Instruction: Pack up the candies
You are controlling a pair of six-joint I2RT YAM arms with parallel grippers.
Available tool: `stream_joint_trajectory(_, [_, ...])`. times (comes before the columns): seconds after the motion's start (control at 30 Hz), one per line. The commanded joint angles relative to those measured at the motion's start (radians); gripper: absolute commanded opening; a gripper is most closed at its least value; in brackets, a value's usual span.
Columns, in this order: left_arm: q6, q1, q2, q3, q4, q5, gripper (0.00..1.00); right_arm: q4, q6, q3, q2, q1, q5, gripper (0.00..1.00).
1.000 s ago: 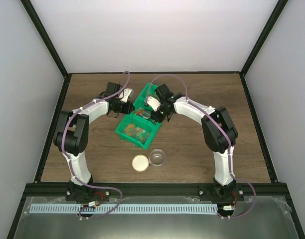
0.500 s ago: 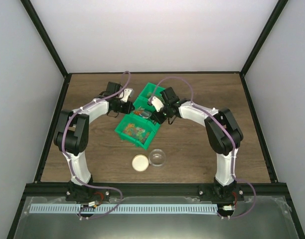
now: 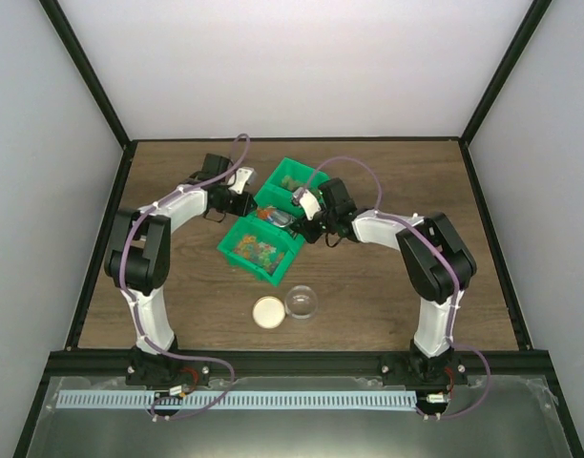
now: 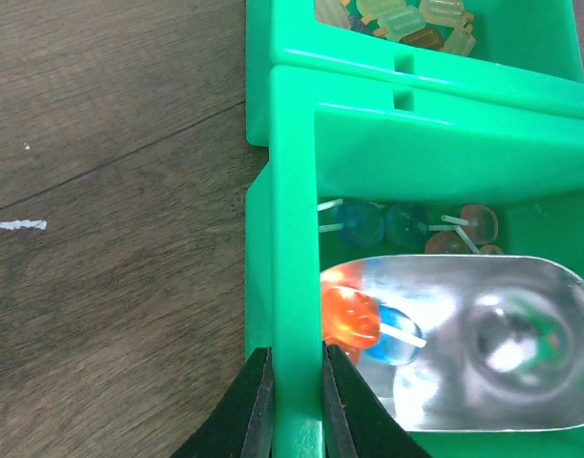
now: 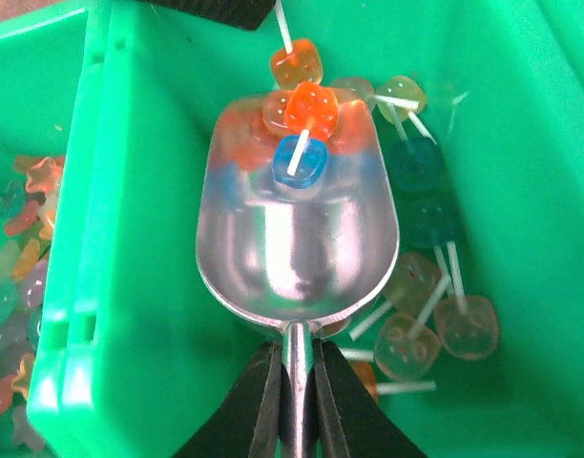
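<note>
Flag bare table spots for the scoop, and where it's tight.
Bare table: far-right corner beyond the right arm; the strip between the clear jar and that arm; the patch between the left arm and the tan lid. Tight: the green bins, where the left pincer clamps a wall and the right pincer holds the scoop.

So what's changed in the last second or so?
The right arm folded back, elbow swinging outward, turning the right end effector, shut on the metal scoop, in place over the green bins. The left end effector stayed clamped on a bin wall. Tan lid and clear jar did not move.
</note>
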Motion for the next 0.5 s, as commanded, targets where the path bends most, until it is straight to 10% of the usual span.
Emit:
stream_joint_trajectory(0.0, [0.030,0.013,0.020,0.035,0.000,0.022,0.04,0.109,0.014,-0.004,-0.039,-0.008,-0.046,0.01])
stream_joint_trajectory(0.47, [0.031,0.015,0.042,0.067,-0.029,0.022,0.04,0.113,-0.016,-0.006,-0.014,-0.021,-0.063,0.01])
